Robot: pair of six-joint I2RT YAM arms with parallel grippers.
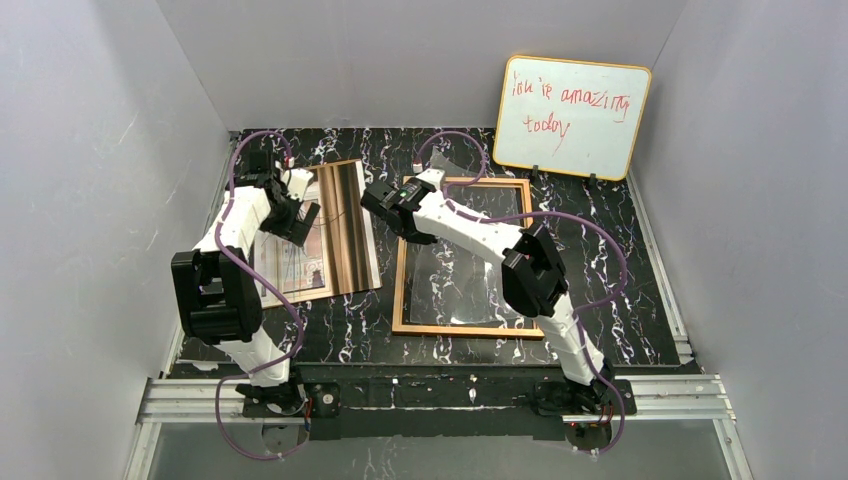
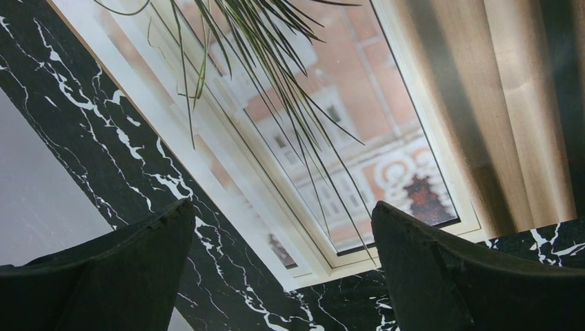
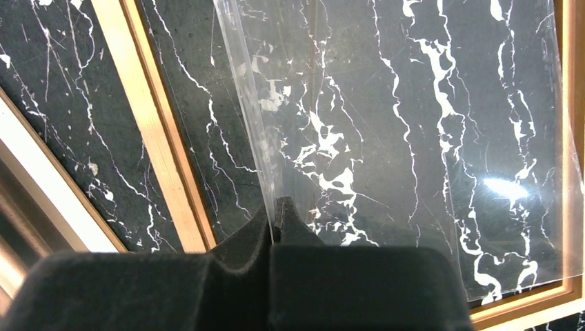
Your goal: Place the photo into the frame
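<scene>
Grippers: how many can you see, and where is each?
2. The left gripper hangs open over a corner of the photo. The right gripper is shut on the edge of the clear sheet, inside the frame. Neither is hidden.

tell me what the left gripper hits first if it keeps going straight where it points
Most likely the photo, near its white-bordered edge; the left gripper hangs open over it, though depth is hard to judge.

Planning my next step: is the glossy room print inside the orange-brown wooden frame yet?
Out. The glossy room print lies on the table, left of the orange-brown wooden frame, apart.
</scene>
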